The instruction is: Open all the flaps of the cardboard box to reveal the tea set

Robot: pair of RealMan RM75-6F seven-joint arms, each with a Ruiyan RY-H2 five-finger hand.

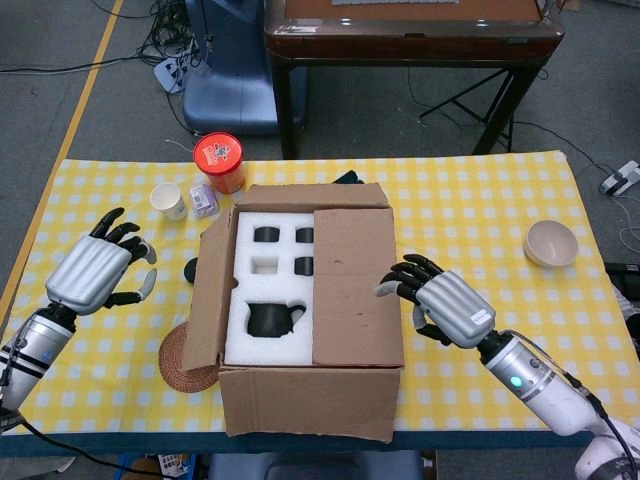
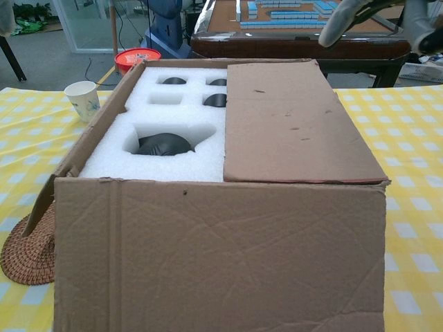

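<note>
The cardboard box stands at the table's front middle. Its left flap hangs out and down. The right flap lies flat over the right half. White foam shows a black teapot and small black cups. My right hand hovers by the right flap's outer edge, fingers spread, empty; only a blurred part of the right hand shows at the top of the chest view. My left hand is raised left of the box, fingers apart, empty.
A woven coaster lies under the left flap. A paper cup, a red-lidded tub and a small packet stand by the box's back left corner. A cream bowl sits at the right. A mahjong table stands beyond.
</note>
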